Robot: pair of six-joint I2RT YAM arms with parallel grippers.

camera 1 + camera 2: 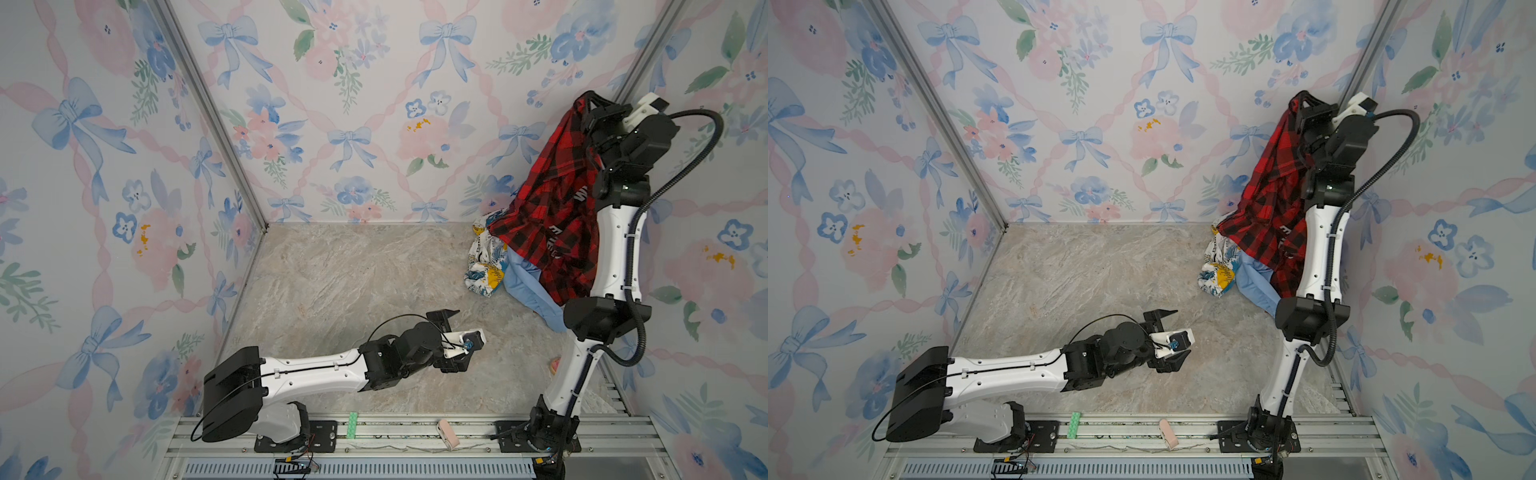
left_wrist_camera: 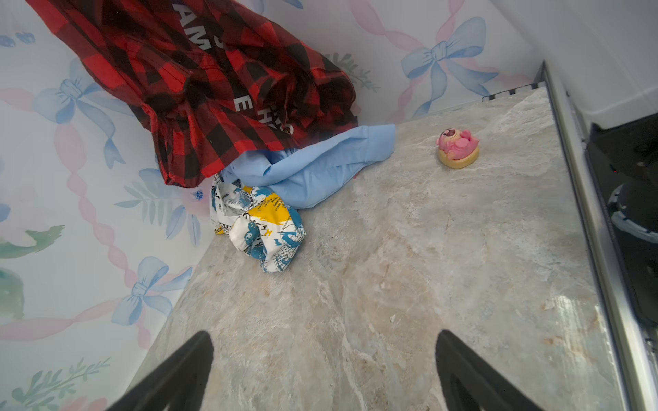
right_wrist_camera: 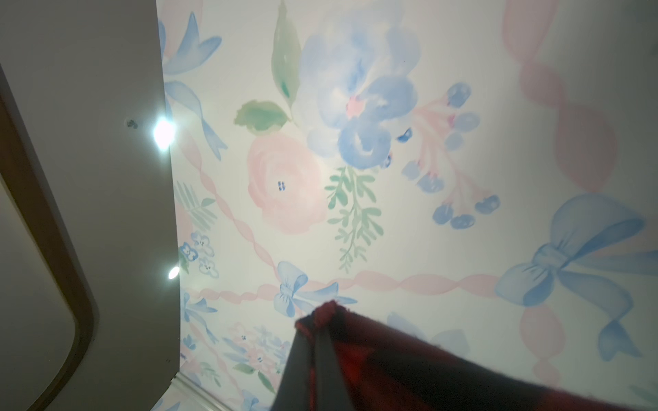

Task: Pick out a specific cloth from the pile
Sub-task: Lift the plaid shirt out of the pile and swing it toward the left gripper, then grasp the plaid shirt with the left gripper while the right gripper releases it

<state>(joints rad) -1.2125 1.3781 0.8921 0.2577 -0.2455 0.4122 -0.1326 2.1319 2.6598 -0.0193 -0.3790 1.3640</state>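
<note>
My right hand [image 3: 315,332] was clamped on a corner of the cloth [image 1: 544,208], held high at the far right wall, its lower folds hiding part of the pile [image 1: 488,270], my arm cutting off its edge; left hand [image 2: 324,338] wide, empty, over the table [image 1: 332,291].

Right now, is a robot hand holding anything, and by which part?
The right hand pinches the red plaid cloth by a bunched edge. The left hand holds nothing.
</note>
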